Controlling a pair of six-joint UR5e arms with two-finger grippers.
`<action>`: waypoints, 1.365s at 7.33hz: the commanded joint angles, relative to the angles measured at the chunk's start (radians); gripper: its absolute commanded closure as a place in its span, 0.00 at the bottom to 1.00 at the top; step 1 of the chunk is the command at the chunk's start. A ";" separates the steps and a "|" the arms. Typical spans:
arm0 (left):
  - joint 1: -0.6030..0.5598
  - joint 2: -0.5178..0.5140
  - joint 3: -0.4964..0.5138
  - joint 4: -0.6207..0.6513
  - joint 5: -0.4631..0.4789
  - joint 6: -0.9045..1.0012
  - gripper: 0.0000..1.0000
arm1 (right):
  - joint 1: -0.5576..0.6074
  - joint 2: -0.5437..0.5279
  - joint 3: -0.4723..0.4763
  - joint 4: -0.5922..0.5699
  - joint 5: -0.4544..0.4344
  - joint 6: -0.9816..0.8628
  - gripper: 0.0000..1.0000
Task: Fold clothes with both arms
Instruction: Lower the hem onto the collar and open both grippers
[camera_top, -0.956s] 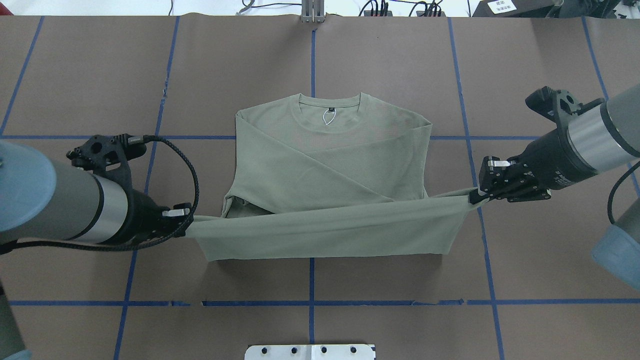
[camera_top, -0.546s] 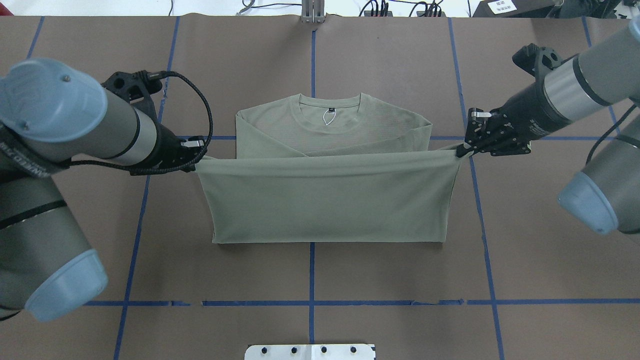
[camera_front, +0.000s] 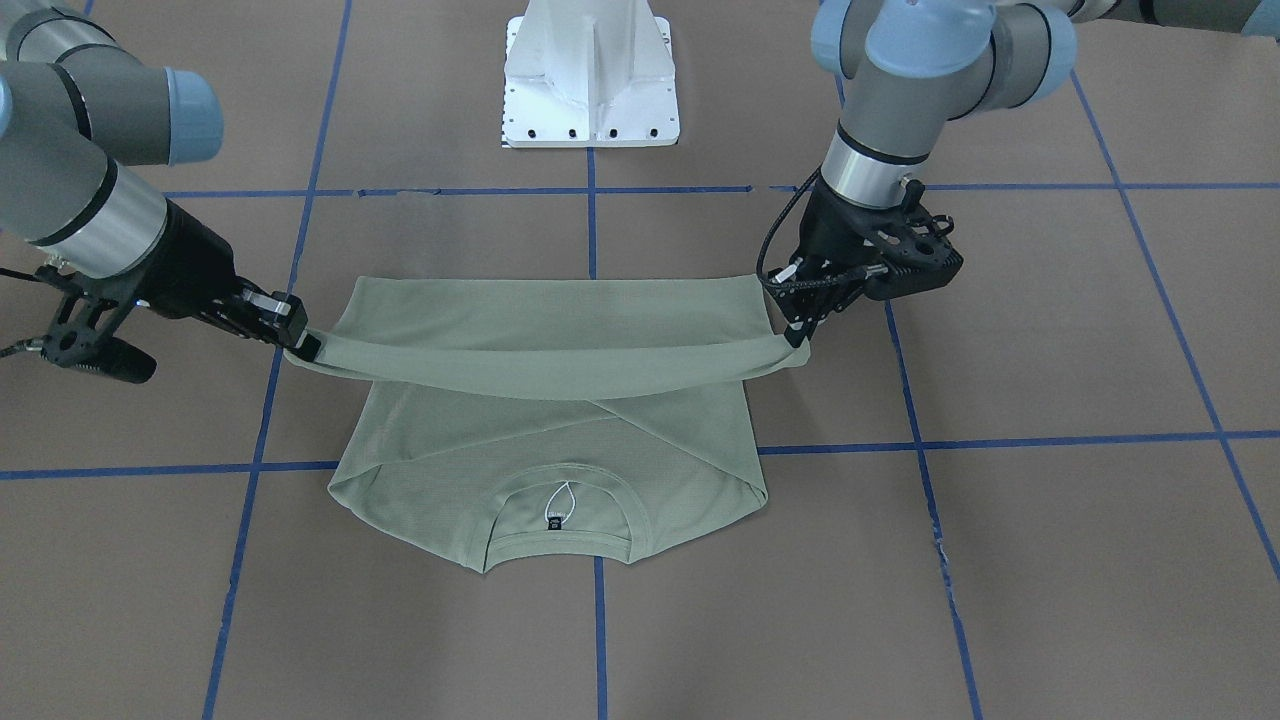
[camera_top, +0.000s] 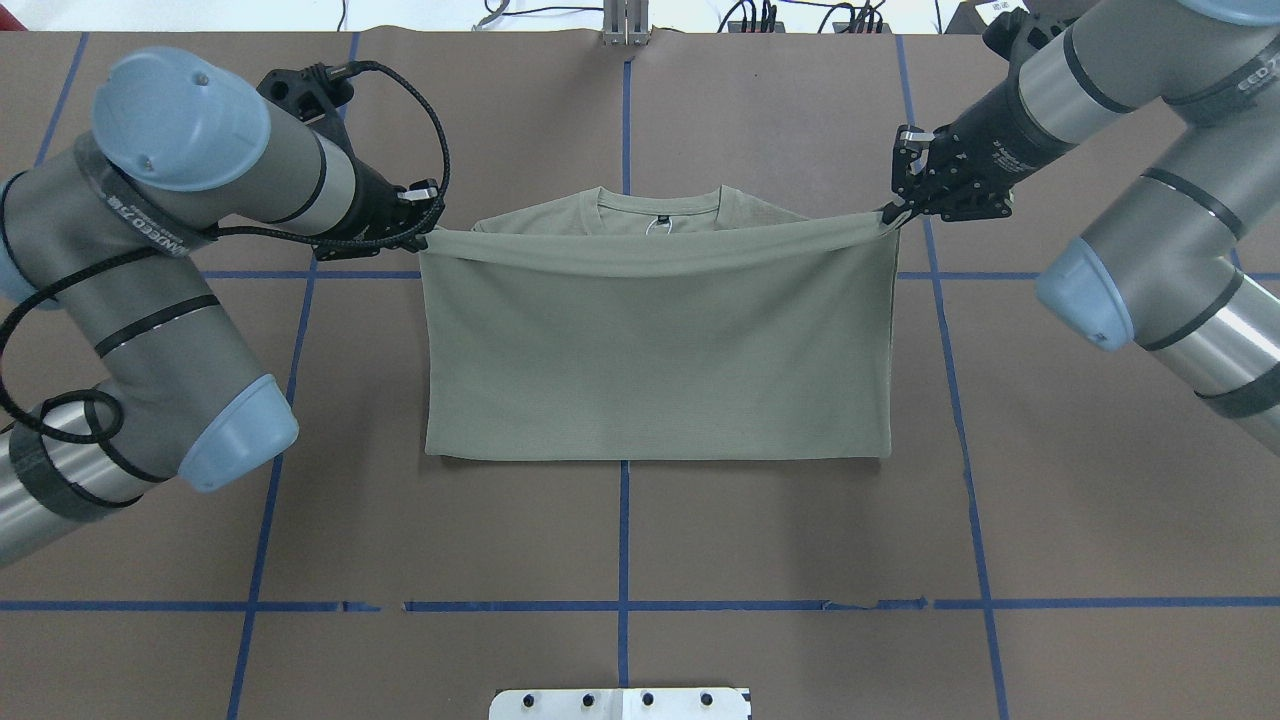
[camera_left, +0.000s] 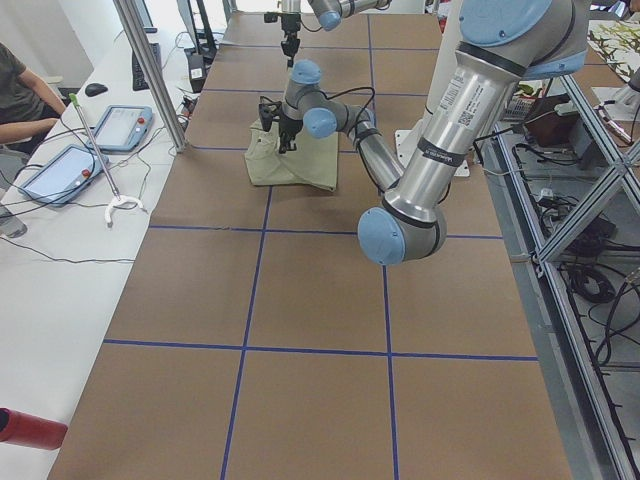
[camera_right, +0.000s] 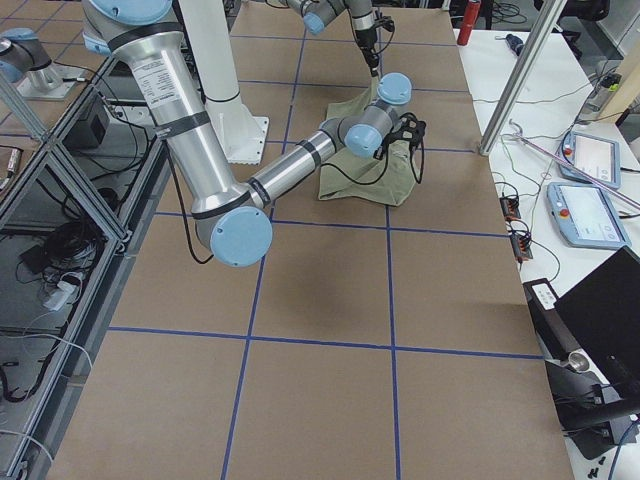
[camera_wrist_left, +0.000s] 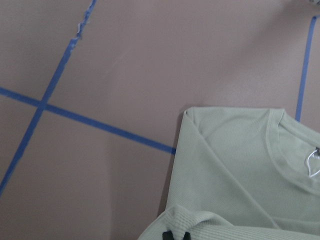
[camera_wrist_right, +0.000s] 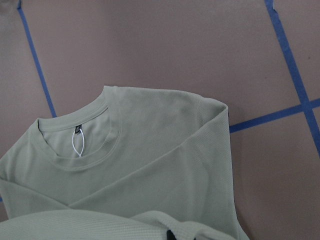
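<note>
The pale green shirt lies on the brown table with its round neck at the far side and both sleeves folded across the chest. My left gripper is shut on the hem's left corner. My right gripper is shut on the right corner. Between them the hem hangs taut well above the table, near the collar. In the front view the left gripper is on the right and the right gripper on the left. Both wrist views look down on the collar and black label.
The white pedestal base stands at the robot's side of the table. Blue tape lines divide the brown cover into squares. A person sits at a side table with tablets beyond the far edge.
Both grippers have carried the hem away from the robot, from mid-shirt up to the collar. The lower half now drapes over the crossed sleeves, and both arms have stretched farther out.
</note>
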 joint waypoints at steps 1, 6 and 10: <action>-0.015 -0.026 0.157 -0.151 0.004 -0.039 1.00 | 0.002 0.105 -0.176 0.003 -0.010 -0.002 1.00; -0.014 -0.060 0.405 -0.368 0.008 -0.085 1.00 | -0.007 0.153 -0.307 0.005 -0.074 -0.004 1.00; -0.014 -0.098 0.434 -0.368 0.036 -0.114 1.00 | -0.010 0.177 -0.345 0.005 -0.076 -0.004 1.00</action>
